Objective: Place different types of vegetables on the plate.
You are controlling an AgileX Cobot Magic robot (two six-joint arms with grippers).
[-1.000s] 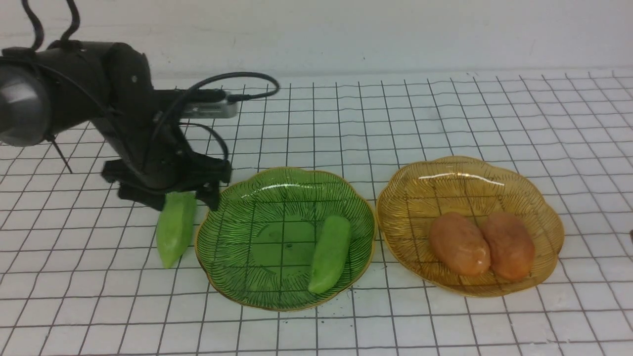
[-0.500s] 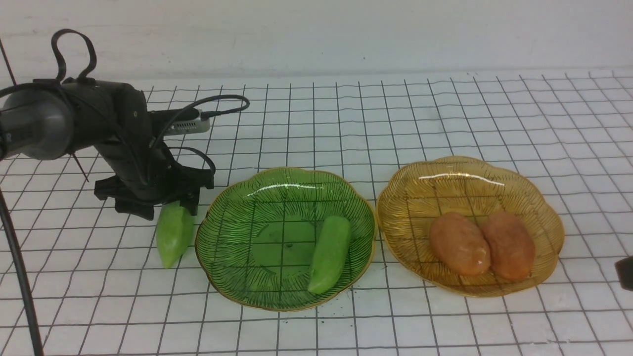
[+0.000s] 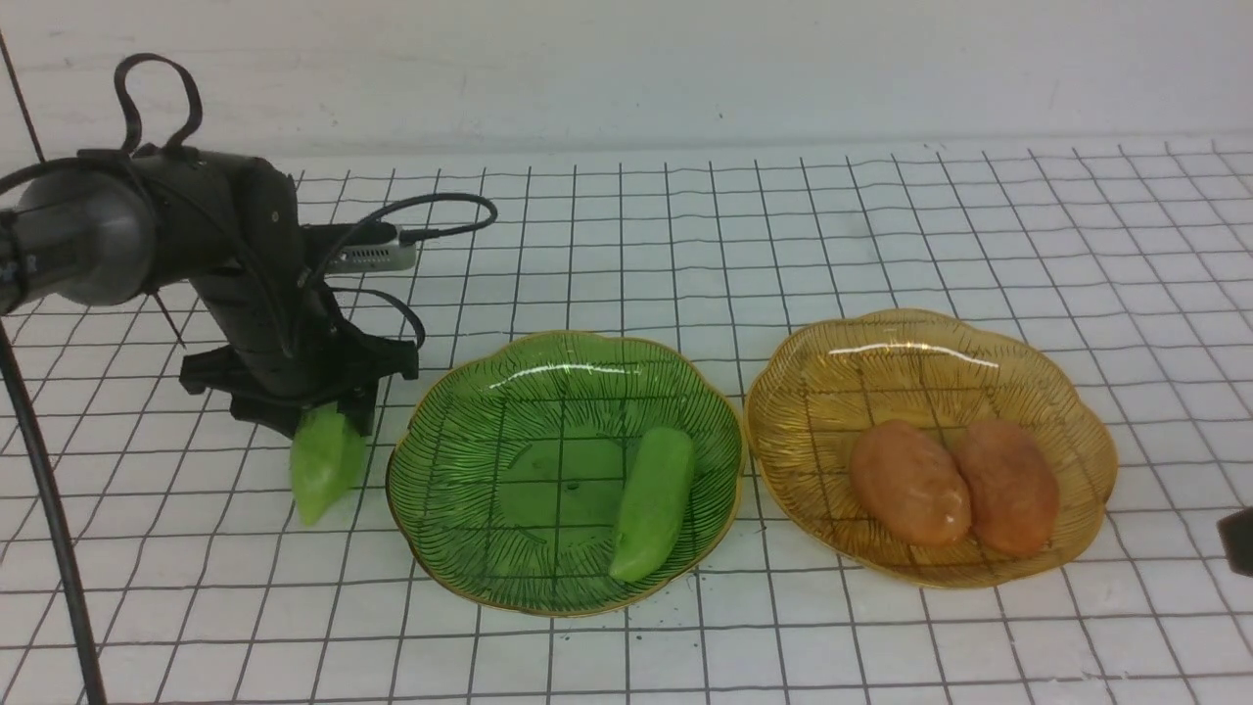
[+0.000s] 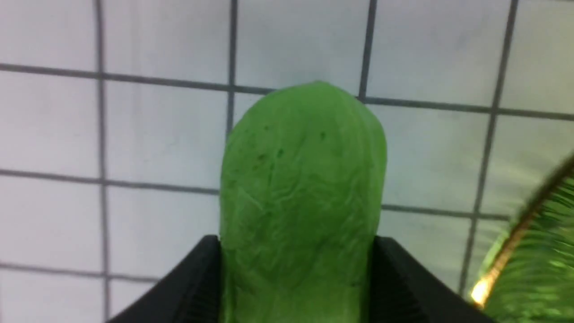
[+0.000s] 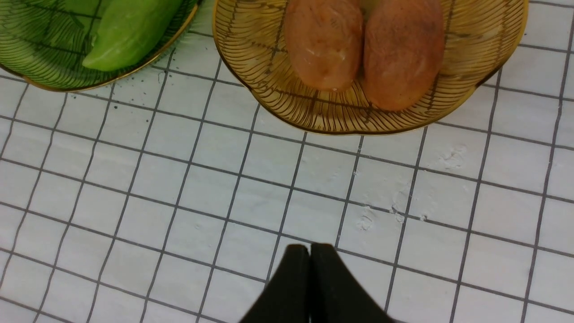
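Observation:
My left gripper (image 3: 323, 416) is shut on a light-green pepper (image 3: 323, 465), just left of the green plate (image 3: 470, 392). The pepper fills the left wrist view (image 4: 300, 197) between the two black fingers (image 4: 197, 282). A second green pepper (image 3: 653, 501) lies in the green plate, also in the right wrist view (image 5: 130, 31). Two orange-brown potatoes (image 3: 907, 482) (image 3: 1008, 487) lie side by side in the amber plate (image 3: 930, 343). My right gripper (image 5: 309, 251) is shut and empty over the table, in front of the amber plate (image 5: 493, 45).
The table is a white cloth with a black grid (image 3: 783, 225). A white wall (image 3: 685, 59) stands behind it. The right gripper's tip shows at the front view's right edge (image 3: 1238, 539). The green plate's gold rim (image 4: 515, 242) is close beside the held pepper.
My left gripper has drawn back to the left, and the pepper has shifted left with it, away from the green plate's rim. The right gripper's tip has come further into the front view.

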